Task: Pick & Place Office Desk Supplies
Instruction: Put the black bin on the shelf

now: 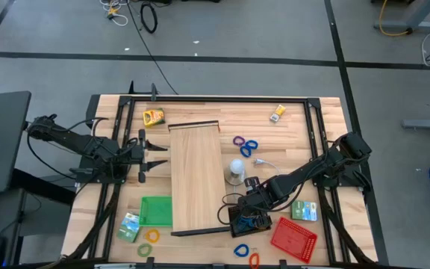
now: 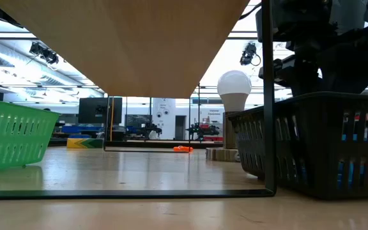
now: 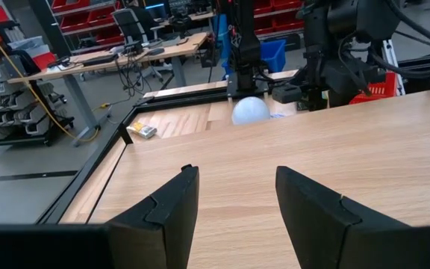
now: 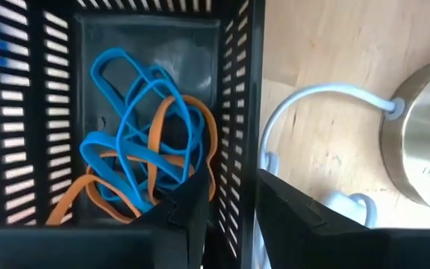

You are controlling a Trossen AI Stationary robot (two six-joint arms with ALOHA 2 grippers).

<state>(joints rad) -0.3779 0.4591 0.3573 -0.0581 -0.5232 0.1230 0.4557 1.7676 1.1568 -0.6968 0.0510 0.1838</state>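
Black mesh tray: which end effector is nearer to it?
Right. The right end effector hangs over the black mesh tray; the left end effector waits across the wooden board.

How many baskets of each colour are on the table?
green tray: 1
black tray: 1
red tray: 1
Total: 3
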